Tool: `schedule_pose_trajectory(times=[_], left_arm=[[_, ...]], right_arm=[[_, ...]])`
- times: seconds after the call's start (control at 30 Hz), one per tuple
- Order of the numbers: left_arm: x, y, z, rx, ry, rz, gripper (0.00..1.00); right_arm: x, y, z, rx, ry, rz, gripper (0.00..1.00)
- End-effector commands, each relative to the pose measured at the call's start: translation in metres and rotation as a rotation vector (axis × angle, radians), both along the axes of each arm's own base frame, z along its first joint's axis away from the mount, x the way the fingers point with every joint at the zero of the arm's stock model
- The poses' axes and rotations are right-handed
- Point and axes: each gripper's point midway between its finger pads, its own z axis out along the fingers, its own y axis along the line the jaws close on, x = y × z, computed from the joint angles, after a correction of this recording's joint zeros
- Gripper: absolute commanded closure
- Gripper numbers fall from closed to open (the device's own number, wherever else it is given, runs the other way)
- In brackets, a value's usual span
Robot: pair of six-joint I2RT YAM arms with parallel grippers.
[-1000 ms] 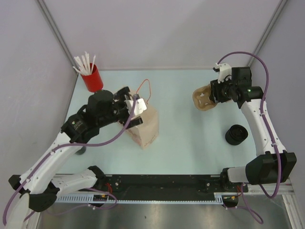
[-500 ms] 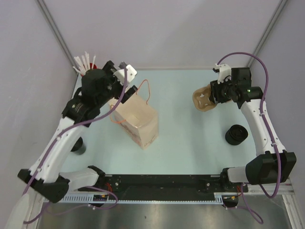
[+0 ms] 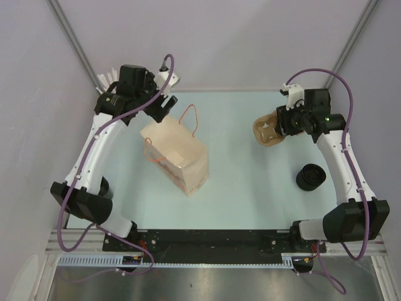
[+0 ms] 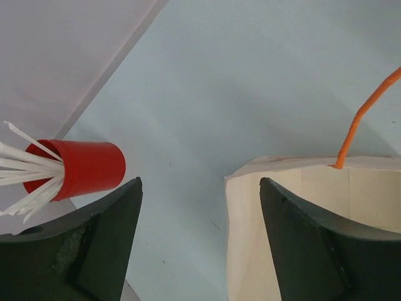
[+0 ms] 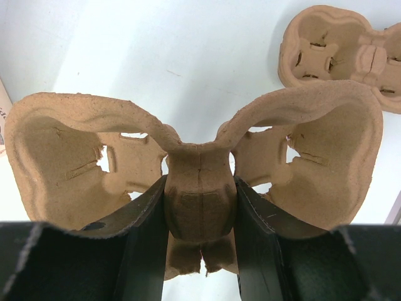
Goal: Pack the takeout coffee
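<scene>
Left gripper [image 3: 165, 105] now hangs behind the paper bag [image 3: 178, 153], not over it, jaws wide, empty; right gripper [image 3: 280, 123] pinches a cardboard tray [image 3: 266, 130] right of the bag, above pale table [image 3: 250, 188].

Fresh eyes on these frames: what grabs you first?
The open paper bag with orange handles, standing left of centre on the table. Then the right hand, shut on a moulded pulp cup carrier at the far right. The left hand hangs open and empty between the bag's rim and the red cup of straws in the far-left corner.
</scene>
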Motion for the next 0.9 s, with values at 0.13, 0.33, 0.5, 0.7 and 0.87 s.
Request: schedule_pose_trajectory(times=[0.13, 0.33, 0.5, 0.7, 0.87], left_arm=[[-0.023, 0.001, -0.017, 0.014, 0.183, -0.065, 0.25], [-0.018, 0.015, -0.036, 0.083, 0.215, -0.016, 0.27], [-0.008, 0.024, -0.037, 0.116, 0.183, 0.034, 0.32], [-0.003, 0.024, -0.046, 0.133, 0.2, 0.032, 0.5], [-0.006, 0.021, -0.054, 0.134, 0.238, 0.004, 0.63]], right_arm=[[0.002, 0.002, 0.009, 0.013, -0.042, 0.005, 0.63], [0.002, 0.002, 0.009, 0.017, -0.041, 0.007, 0.63], [0.002, 0.002, 0.009, 0.017, -0.041, 0.007, 0.63], [0.001, 0.003, 0.01, 0.018, -0.044, 0.008, 0.63], [0.001, 0.003, 0.009, 0.018, -0.043, 0.008, 0.63]])
